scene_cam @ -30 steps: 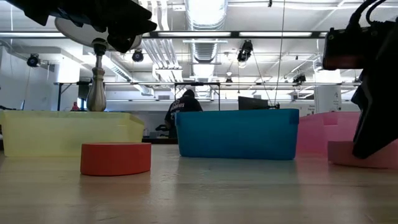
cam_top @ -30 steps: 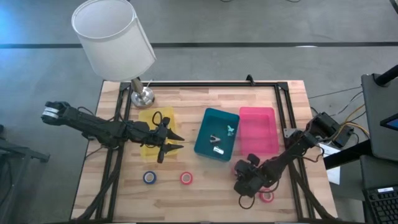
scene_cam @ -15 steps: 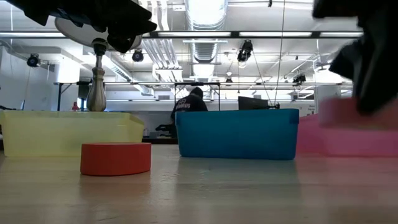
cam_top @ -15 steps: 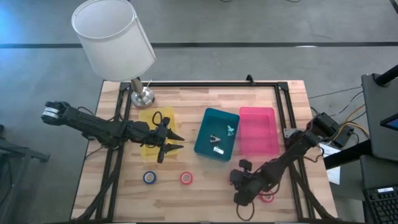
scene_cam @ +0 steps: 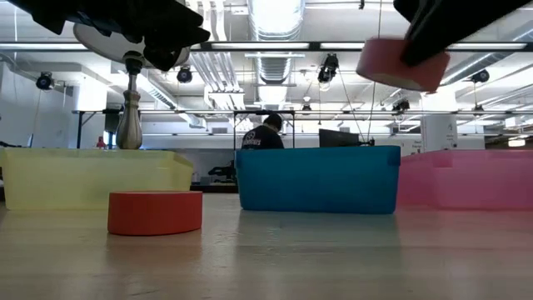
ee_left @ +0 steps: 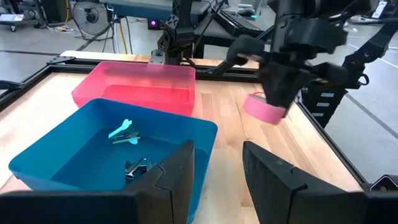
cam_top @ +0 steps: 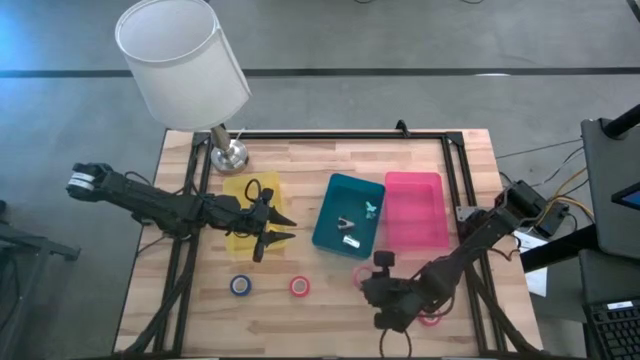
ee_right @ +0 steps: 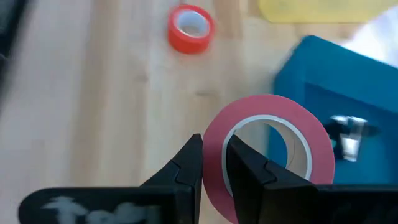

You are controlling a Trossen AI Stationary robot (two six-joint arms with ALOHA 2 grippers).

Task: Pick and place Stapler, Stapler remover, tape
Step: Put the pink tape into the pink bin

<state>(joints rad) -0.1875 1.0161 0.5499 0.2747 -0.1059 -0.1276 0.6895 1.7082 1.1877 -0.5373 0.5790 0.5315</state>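
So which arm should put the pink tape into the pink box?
The right one. Its gripper already holds the pink tape up off the table, close to the pink box. The left gripper hangs open over the yellow box.

From table height, the blue tray (scene_cam: 317,180) sits in the middle of the wooden tabletop (scene_cam: 266,254). Left of it stands a yellow tray (scene_cam: 92,177), and a red roll of tape (scene_cam: 155,212) lies flat in front of that one, nearer than the blue tray. Right of the blue tray is a pink tray (scene_cam: 466,178). High above the blue tray's right end, a pink roll of tape (scene_cam: 391,67) hangs tilted, pinched by the right gripper (scene_cam: 425,52). Behind the blue tray a person (scene_cam: 266,135) shows.
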